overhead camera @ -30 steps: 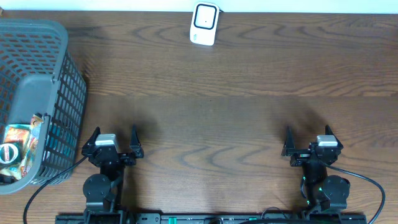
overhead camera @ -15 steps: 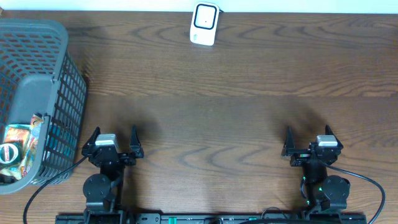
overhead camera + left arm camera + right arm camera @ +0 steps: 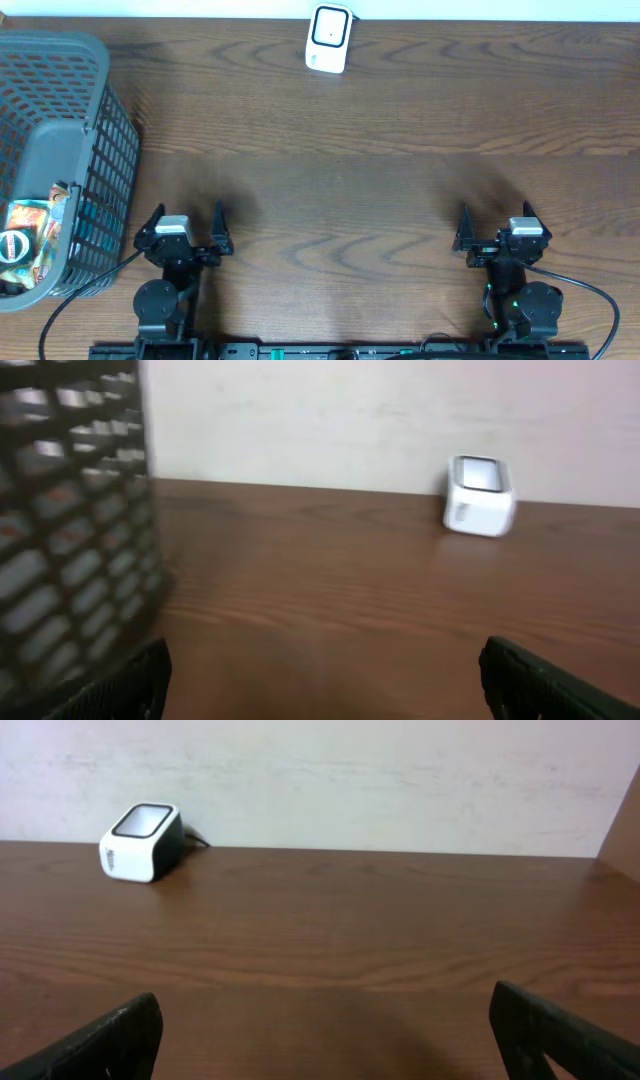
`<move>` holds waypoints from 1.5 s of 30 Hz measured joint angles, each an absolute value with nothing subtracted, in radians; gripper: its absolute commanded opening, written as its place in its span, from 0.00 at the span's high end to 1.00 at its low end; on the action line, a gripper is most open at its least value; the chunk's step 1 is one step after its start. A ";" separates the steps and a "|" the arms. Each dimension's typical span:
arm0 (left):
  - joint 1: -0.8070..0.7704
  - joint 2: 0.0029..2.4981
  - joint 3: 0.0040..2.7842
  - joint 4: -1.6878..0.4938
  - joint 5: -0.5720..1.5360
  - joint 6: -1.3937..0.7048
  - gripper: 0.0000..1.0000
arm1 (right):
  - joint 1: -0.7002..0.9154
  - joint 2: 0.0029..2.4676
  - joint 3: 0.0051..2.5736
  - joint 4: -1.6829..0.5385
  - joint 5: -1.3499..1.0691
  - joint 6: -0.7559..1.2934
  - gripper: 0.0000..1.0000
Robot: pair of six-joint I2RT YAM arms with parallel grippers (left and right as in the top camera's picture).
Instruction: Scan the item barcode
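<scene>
Jaws are gaping empty on left gripper (image 3: 187, 222) and right gripper (image 3: 495, 224), so the left is needing to clear the rim of the basket (image 3: 104, 165) at nine o'clock before pinching the packet (image 3: 32, 228).

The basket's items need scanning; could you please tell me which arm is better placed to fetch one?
Probably left: the left gripper sits open beside the basket holding snack packets, while the right gripper is across the table.

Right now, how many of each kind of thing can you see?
Grey basket: 1
White scanner: 1
Robot arms: 2, left arm and right arm
Snacks in the basket: too hidden to count
Total: 4 counted
</scene>
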State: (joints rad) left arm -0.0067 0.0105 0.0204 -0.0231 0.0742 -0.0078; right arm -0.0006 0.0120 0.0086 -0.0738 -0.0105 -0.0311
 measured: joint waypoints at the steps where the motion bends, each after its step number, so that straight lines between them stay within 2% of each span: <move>1: -0.006 0.010 0.020 -0.015 0.102 -0.017 0.02 | -0.001 0.012 0.009 -0.074 -0.010 -0.031 0.01; 7: -0.007 0.010 0.010 0.171 0.227 -0.035 0.02 | -0.001 0.012 0.009 -0.074 -0.010 -0.031 0.01; 15: -0.007 0.010 0.011 0.638 0.287 -0.056 0.02 | -0.001 0.012 0.009 -0.073 -0.010 -0.031 0.01; 19: -0.007 0.025 0.075 0.661 0.276 -0.055 0.02 | -0.001 0.012 0.009 -0.074 -0.010 -0.031 0.01; 24: -0.007 0.152 0.290 0.649 0.242 -0.012 0.03 | -0.001 0.012 0.009 -0.074 -0.010 -0.031 0.01; 27: -0.006 0.295 0.482 0.496 0.170 0.009 0.02 | -0.001 0.012 0.009 -0.074 -0.010 -0.031 0.01; 33: -0.004 0.707 0.998 -0.044 0.036 0.078 0.02 | -0.001 0.012 0.008 -0.073 -0.010 -0.031 0.01; 37: 0.035 0.982 1.362 -0.326 -0.057 0.144 0.02 | -0.001 0.011 0.008 -0.072 -0.010 -0.032 0.01; 42: 0.225 1.315 1.802 -0.627 -0.115 0.162 0.02 | -0.001 0.012 0.008 -0.072 -0.010 -0.034 0.01; 45: 0.363 1.445 1.934 -0.724 -0.079 0.150 0.02 | -0.001 0.012 0.008 -0.072 -0.010 -0.034 0.01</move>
State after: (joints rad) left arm 0.3630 1.4448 1.9339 -0.7238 -0.0792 0.1501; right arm -0.0006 0.0120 0.0078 -0.0723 -0.0105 -0.0338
